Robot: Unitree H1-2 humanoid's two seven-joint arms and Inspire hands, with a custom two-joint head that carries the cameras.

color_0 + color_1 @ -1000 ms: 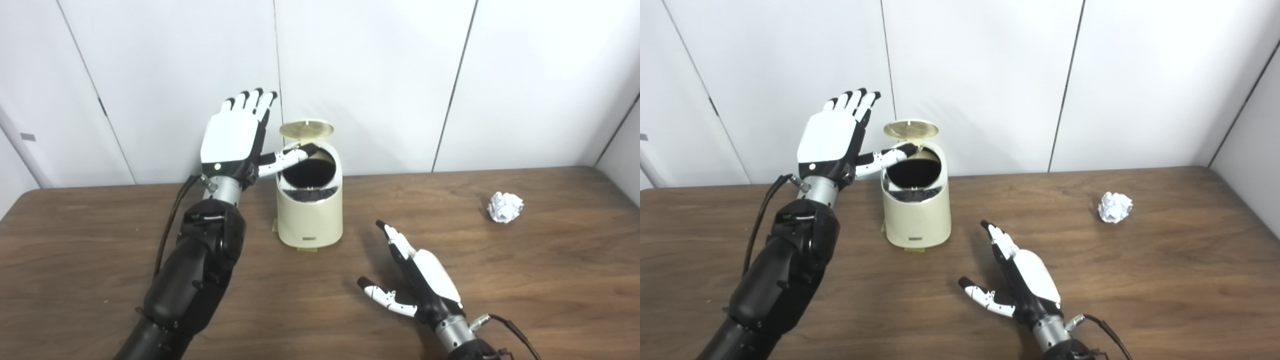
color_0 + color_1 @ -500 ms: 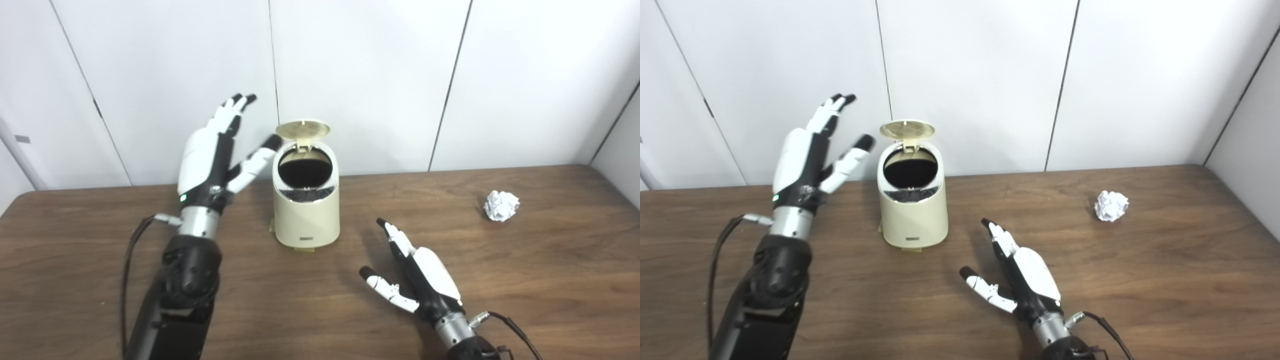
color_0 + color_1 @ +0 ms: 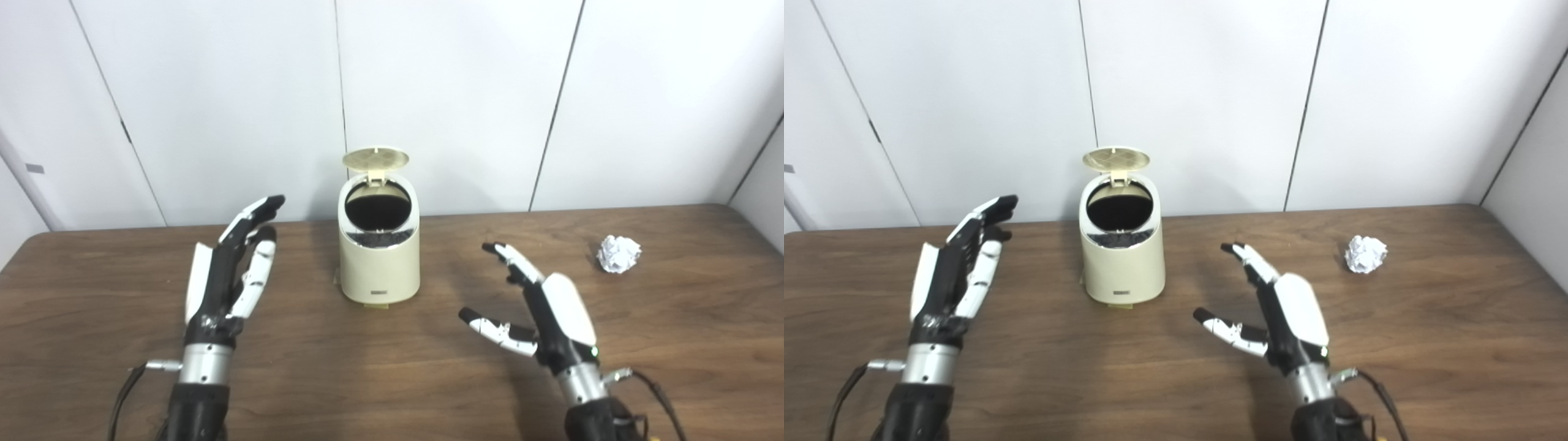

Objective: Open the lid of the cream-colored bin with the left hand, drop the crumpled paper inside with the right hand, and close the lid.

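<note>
The cream-colored bin [image 3: 380,263] stands near the table's back, a little left of centre. Its round lid [image 3: 375,158] is tipped up and back, showing a dark inside. The crumpled white paper [image 3: 618,253] lies on the table at the far right. My left hand [image 3: 229,272] hovers partly open to the left of the bin, apart from it, fingers bent. My right hand [image 3: 542,303] is open, raised right of the bin, well short of the paper, holding nothing.
The brown wooden table [image 3: 392,367] runs across the view with its back edge against white wall panels [image 3: 453,92]. Cables trail from both wrists at the bottom edge.
My left hand has left the bin's rim and dropped down and back to the left. My right hand has lifted and shifted up and right toward the paper. The lid stays up.
</note>
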